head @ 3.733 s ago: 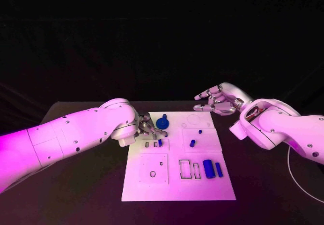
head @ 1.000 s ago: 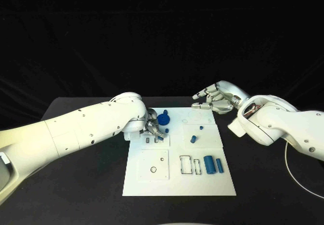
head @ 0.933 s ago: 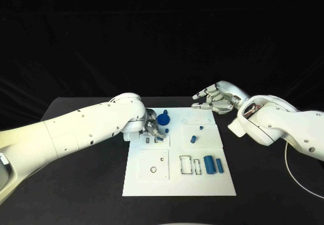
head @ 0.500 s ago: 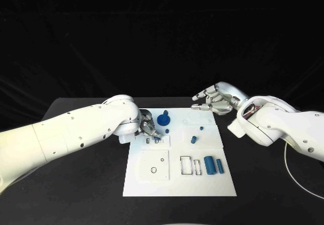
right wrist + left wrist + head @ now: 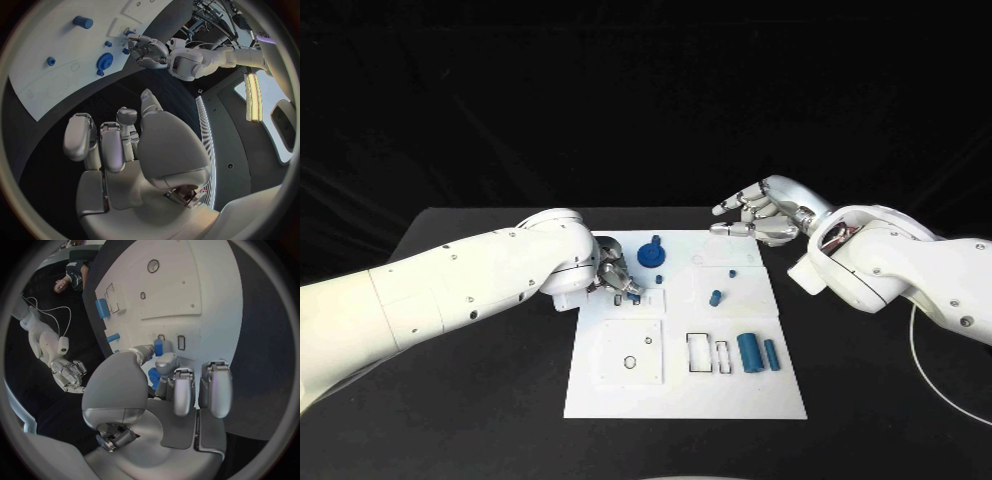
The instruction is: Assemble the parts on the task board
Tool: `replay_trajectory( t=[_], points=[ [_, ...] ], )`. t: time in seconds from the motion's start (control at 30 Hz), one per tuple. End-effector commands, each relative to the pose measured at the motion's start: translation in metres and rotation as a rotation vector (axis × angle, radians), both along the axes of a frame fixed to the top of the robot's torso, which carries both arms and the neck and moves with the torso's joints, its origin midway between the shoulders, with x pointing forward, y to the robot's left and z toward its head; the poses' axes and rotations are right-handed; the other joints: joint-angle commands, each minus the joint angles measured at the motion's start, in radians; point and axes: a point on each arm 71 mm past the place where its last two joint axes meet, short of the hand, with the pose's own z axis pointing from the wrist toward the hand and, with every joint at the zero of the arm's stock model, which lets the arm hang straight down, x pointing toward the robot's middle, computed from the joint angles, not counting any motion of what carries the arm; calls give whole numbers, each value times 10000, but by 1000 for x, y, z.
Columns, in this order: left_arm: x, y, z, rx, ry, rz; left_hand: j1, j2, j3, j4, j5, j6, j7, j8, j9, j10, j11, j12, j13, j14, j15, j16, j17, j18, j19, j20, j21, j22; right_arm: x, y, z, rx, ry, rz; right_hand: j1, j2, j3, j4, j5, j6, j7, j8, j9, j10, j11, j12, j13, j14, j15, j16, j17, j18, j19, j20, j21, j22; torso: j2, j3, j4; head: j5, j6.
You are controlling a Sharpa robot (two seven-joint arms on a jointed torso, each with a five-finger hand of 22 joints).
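One task board (image 5: 682, 390) is carrying at least eight blue parts; left hand (image 5: 616, 277) is pinching one part (image 5: 158, 346), right hand (image 5: 762, 217) is hovering upper right, fingers partly curled

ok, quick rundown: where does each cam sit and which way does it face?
Head view: on the robot's head, looking down at the task board; both arms show, left hand, right hand.
Left wrist view: behind the left hand, facing the board, a small blue part at its fingertips.
Right wrist view: behind the right hand, facing the board's far end.
Shared: the blue gear.
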Motion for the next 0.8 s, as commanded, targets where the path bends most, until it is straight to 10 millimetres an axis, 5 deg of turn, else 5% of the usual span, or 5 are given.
replay_trajectory(
  t=[0.03, 0.8],
  points=[
    [0, -3, -1, 155, -207, -201, -82, 35, 1744, -1692, 47, 37, -66, 37, 13, 66, -4, 19, 8, 1050, 41, 30, 2632, -123, 743, 8, 28, 1903, -1, 2, -1, -134, -10, 152, 5, 82, -42, -4, 35, 102, 1, 15, 7, 37, -31, 44, 3, 438, -29, -32, 15, 87, -36, 4, -39, 1, 3, -6, -9, 27, 7],
    [-5, -3, -8, 695, 202, -752, -133, -26, 1812, -1834, 68, 46, -74, 55, 53, 85, -15, 16, 2, 1050, 34, 30, 2632, -114, 729, 1, 1, 1871, -1, 3, -1, -170, 0, 209, 2, 83, -71, 9, 59, 101, 1, 12, 6, 34, -31, 44, -6, 439, -29, -38, 10, 87, -32, 3, -42, 0, 15, -10, -13, 52, -32]
  ],
)
